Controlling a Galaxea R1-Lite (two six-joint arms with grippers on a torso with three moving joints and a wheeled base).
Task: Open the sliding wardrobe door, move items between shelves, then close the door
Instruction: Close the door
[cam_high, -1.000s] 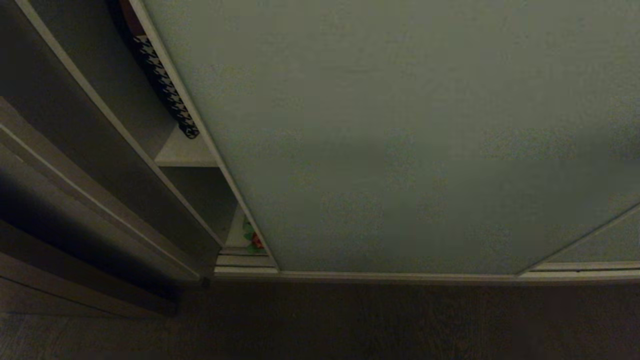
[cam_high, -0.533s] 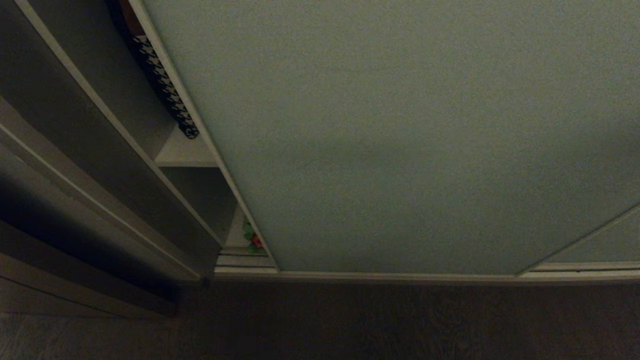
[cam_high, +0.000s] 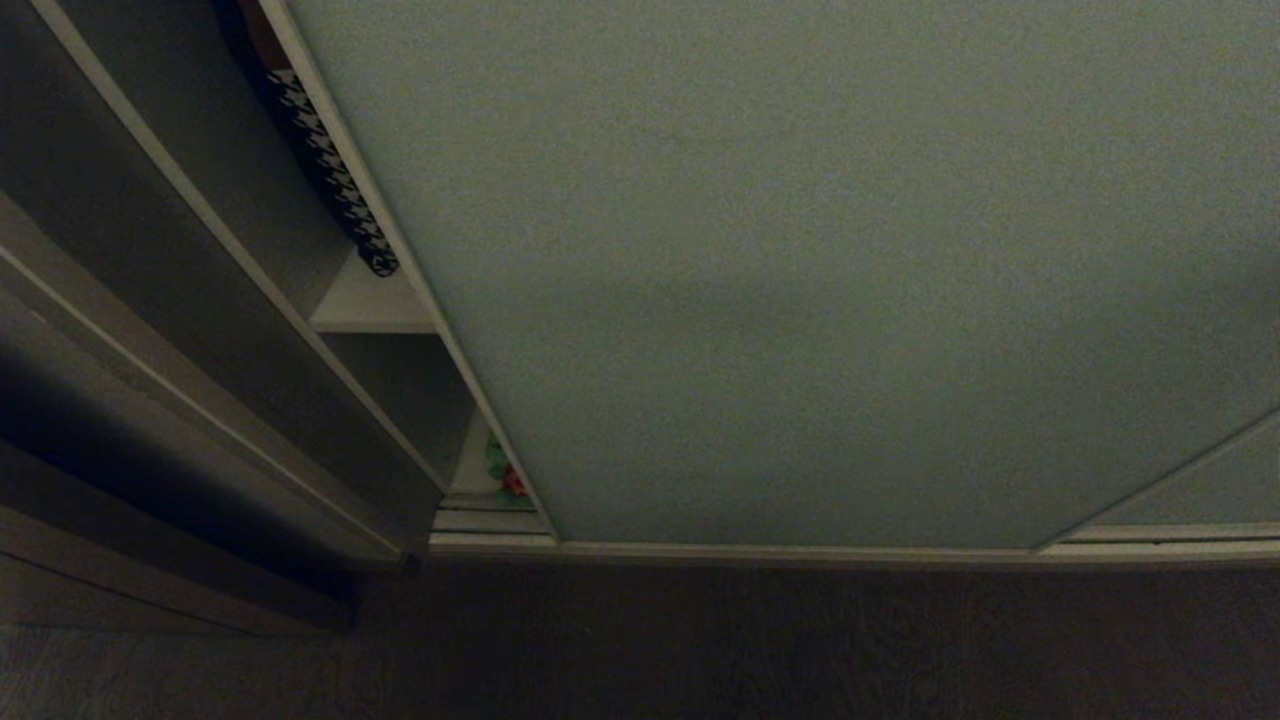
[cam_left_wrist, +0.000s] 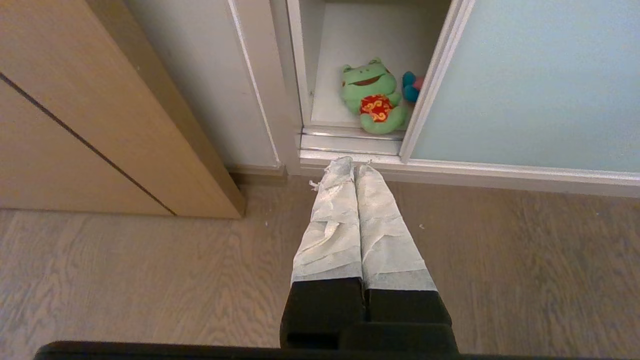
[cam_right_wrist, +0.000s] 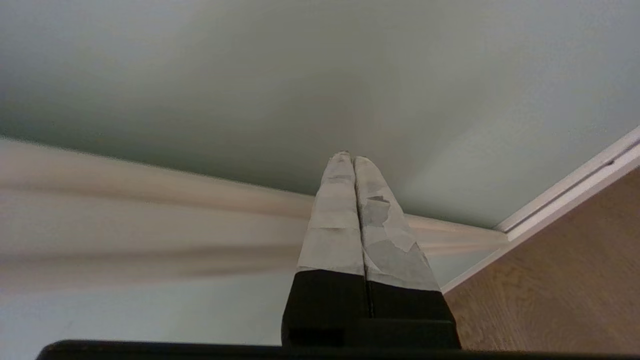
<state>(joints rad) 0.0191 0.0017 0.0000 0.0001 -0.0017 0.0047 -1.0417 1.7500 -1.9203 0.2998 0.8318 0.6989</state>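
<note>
**Door nearly across, both end effectors pressed shut**

Head view takes in neither arm. At its left stands brown trim, then a narrow gap into the wardrobe, then the door filling the rest of the frame, its cream frame edge running down to the bottom track. Inside the gap, a houndstooth cushion leans above the upper shelf; low down, a sliver of the frog shows on the bottom shelf, right against the door's edge.

Left wrist view has the left end effector over the wooden floor, fingers pressed together and holding nothing, tips pointing at the track just short of the opening. Beyond the tips, inside the gap, the frog sits upright on the bottom shelf, its red patch facing out. Just beside it on the door side, the blue toy is mostly hidden behind the door frame. Wooden trim stands well off to the other side.

Right wrist view has the right end effector closed and empty, fingers tight together, tips close to the door panel; whether they touch it I cannot tell. A blurred cream frame bar crosses behind the fingers, and floor shows at one corner.
</note>
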